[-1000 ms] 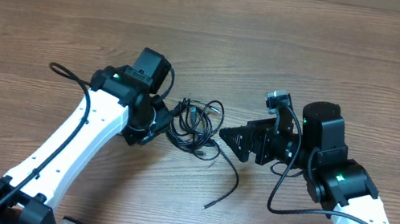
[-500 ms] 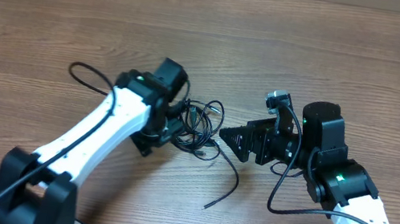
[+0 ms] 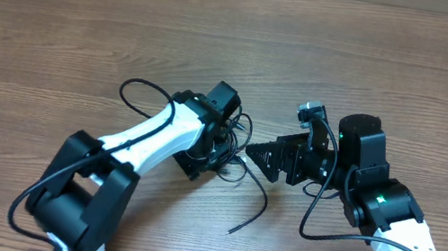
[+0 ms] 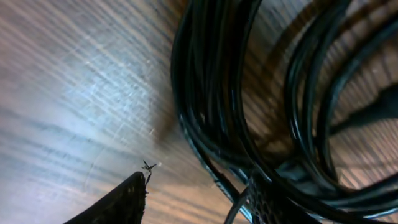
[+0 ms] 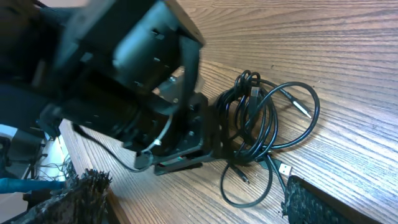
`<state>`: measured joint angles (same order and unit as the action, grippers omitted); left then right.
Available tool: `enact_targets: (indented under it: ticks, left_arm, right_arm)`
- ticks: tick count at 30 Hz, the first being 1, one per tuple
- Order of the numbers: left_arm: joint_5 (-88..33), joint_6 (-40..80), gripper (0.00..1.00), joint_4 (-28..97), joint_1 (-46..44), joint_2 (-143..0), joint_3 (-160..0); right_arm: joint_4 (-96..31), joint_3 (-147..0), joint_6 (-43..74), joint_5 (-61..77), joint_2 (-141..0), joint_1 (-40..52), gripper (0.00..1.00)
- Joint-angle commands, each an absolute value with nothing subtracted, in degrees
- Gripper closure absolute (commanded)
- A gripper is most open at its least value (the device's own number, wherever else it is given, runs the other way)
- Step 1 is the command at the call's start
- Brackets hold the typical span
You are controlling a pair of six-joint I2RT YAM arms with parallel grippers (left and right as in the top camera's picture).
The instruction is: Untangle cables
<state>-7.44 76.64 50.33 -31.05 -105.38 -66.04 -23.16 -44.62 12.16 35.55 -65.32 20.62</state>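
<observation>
The cables [image 3: 235,138] are thin black cords lying in a tangled coil on the wooden table, with one loose tail [image 3: 263,203] trailing toward the front. My left gripper [image 3: 206,150] is down over the left side of the coil. In the left wrist view the cables [image 4: 249,93] fill the right part of the frame, and the left gripper [image 4: 196,202] is open with the bundle against its right finger. My right gripper [image 3: 251,153] is open and empty just right of the coil. In the right wrist view [image 5: 199,205] its fingers frame the cables [image 5: 268,127].
The left arm's black wrist and camera [image 5: 143,74] stand just left of the coil in the right wrist view. A silver-tipped plug [image 5: 285,169] lies near the right finger. Each arm's own thicker black wire [image 3: 311,215] loops beside it.
My left arm has swung to the right, from the coil's left edge to over the coil. The right arm has not moved. The cables have hardly shifted.
</observation>
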Motion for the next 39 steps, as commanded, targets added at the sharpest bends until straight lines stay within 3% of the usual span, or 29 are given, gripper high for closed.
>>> enact_targets:
  ticks: [1,5,11,14,25,35,39]
  left_arm:
    - [-7.0,78.5,0.49,49.1,-31.1,-108.4,-65.6]
    - [-6.8,78.5,0.53,48.5,-31.0,-108.8,-65.6]
    - [-7.1,78.5,0.79,49.3,-30.0,-108.8,-65.6]
    - [-7.1,78.5,0.80,49.9,-29.1,-108.8,-65.6]
    - [-6.5,78.5,0.70,51.1,-24.2,-108.8,-65.6]
    - [-5.1,78.8,0.52,49.5,-24.4,-108.8,-65.6]
    - [-10.8,78.8,0.55,46.8,-23.8,-108.8,-65.7]
  right_arm:
    - [-22.9,-45.4,11.9,35.2,-65.5,20.6,0.09]
    - [-23.0,-45.4,11.9,34.5,-65.5,20.6,0.09]
    - [-23.1,-45.4,11.9,34.5,-65.5,20.6,0.09]
    - [-23.1,-45.4,11.9,34.5,-65.5,20.6,0.09]
    - [-23.1,-45.4,11.9,34.5,-65.5,20.6,0.09]
    - [-23.1,-45.4,11.9,34.5,-65.5,20.6,0.09]
    - [-23.1,-45.4,11.9,34.5,-65.5,20.6,0.09]
